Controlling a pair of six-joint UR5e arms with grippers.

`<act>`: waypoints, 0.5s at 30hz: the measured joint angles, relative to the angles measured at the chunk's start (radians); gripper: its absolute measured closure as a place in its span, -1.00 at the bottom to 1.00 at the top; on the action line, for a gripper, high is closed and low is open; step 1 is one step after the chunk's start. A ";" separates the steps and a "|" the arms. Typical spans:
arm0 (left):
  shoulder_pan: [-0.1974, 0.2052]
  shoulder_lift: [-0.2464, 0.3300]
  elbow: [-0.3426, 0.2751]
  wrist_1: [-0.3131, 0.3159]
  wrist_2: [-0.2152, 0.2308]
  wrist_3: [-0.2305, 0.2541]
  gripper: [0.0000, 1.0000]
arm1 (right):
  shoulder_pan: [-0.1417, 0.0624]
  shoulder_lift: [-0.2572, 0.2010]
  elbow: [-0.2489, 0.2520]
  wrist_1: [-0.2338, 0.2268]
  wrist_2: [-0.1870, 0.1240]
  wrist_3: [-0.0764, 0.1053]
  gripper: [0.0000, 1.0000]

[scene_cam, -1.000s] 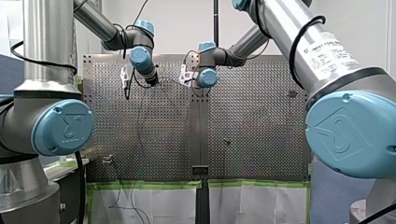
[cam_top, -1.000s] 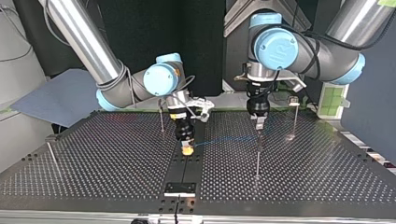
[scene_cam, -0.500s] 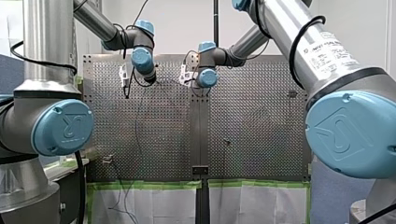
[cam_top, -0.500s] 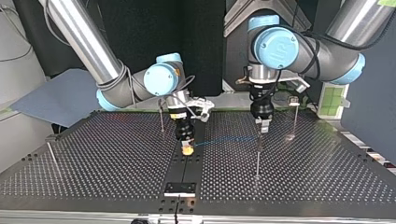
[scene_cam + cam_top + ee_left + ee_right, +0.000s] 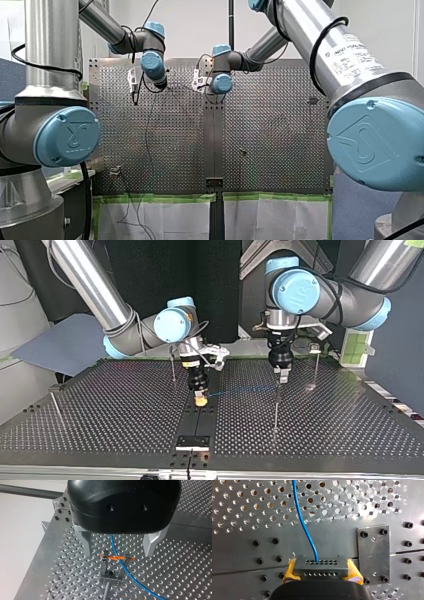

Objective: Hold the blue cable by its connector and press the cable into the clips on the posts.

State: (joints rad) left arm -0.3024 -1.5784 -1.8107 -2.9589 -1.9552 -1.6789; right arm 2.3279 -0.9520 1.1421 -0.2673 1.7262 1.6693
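Arm, my right: enters from the top view's left, wrist bent down; yellow-padded right gripper (image 5: pixel 200 400) points straight down at the perforated metal table (image 5: pixel 125 410).
Right grip: pads clamped on the dark grey rectangular connector (image 5: pixel 320 568).
Cable: thin blue cable (image 5: pixel 240 389) leaves the connector, long axis running toward the view's right, to the thin metal post (image 5: pixel 275 407).
Arm, my left: upright above the post; black left gripper (image 5: pixel 118 554) spread wide, metal fingers (image 5: pixel 86 543) astride the orange-barred clip (image 5: pixel 117 558), which the cable crosses.

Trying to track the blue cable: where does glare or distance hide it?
Right wrist view: blue cable plain ahead of the connector; glare whitens table holes beyond. Left wrist view: plain. Top view: faint line. Front view: cannot find it.
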 joint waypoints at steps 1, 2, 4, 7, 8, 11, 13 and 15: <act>0.000 0.000 0.000 0.001 0.000 0.001 -0.98 | 0.000 0.000 0.000 0.000 0.000 0.000 1.00; 0.000 0.000 0.000 0.003 0.000 0.002 -0.98 | 0.000 0.000 0.000 0.000 0.000 0.000 1.00; 0.000 0.000 0.000 0.007 0.000 0.003 -0.98 | 0.000 0.000 0.000 0.000 0.000 0.001 1.00; 0.002 0.000 0.000 0.019 0.002 0.002 -0.98 | 0.000 0.000 0.000 0.000 0.000 0.002 1.00; 0.001 0.000 0.000 0.024 0.003 0.004 -0.98 | 0.000 0.000 0.000 0.000 0.000 0.003 1.00; -0.001 0.000 0.000 0.045 0.002 0.013 -0.98 | 0.000 0.000 0.000 0.000 0.000 0.005 1.00; -0.003 -0.001 0.000 0.062 0.004 0.015 -0.98 | 0.000 0.000 0.000 0.000 0.000 0.005 1.00; -0.006 -0.001 0.000 0.079 0.010 0.015 -0.98 | 0.000 0.000 0.000 0.000 0.000 0.006 1.00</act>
State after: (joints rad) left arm -0.3081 -1.5795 -1.8107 -2.8803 -1.9447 -1.6638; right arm 2.3278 -0.9518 1.1422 -0.2672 1.7260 1.6750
